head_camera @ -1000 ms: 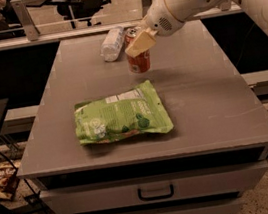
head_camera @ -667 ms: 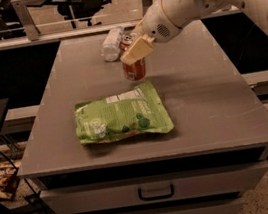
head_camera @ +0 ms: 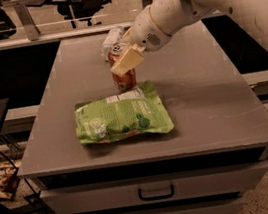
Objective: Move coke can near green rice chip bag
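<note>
The red coke can (head_camera: pixel 124 77) stands upright just behind the far edge of the green rice chip bag (head_camera: pixel 121 116), which lies flat on the grey table (head_camera: pixel 198 99) toward the front. My gripper (head_camera: pixel 125 59) reaches in from the upper right and is shut on the upper part of the can, its tan fingers (head_camera: pixel 128 61) covering the can's top half. The can's base looks at or just above the tabletop, nearly touching the bag.
A clear crinkled plastic bottle (head_camera: pixel 112 40) lies on the far part of the table behind the can. The table has a drawer (head_camera: pixel 156 191) below the front edge. Chairs and a rail stand behind the table. A wrapper (head_camera: pixel 4 180) lies on the floor at left.
My gripper has carried the can leftward and toward the front, from beside the bottle to just behind the green bag.
</note>
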Tool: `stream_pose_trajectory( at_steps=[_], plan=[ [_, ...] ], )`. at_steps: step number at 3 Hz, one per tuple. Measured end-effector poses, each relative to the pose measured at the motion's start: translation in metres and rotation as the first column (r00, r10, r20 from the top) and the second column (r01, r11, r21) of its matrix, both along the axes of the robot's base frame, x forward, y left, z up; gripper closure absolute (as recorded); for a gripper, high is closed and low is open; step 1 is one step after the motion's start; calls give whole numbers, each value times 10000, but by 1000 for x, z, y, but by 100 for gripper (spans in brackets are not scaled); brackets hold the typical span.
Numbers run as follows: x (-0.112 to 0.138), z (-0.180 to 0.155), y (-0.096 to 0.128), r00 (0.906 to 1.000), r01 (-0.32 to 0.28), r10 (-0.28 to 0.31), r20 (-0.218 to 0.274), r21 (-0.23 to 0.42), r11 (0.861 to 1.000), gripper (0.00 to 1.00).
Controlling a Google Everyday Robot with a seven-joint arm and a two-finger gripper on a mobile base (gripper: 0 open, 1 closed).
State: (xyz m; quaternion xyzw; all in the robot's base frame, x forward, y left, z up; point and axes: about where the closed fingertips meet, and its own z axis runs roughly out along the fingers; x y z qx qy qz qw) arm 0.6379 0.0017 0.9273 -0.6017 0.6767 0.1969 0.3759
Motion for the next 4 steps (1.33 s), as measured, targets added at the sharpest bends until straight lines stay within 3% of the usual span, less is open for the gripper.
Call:
stream_pose_trajectory(
  at_steps=[1, 4],
  plan=[
    [-4, -6, 9, 9993, -350, 347, -140, -247, 9991, 100],
    [0, -25, 9, 9959, -662, 633, -641, -439, 9968, 35]
  ],
)
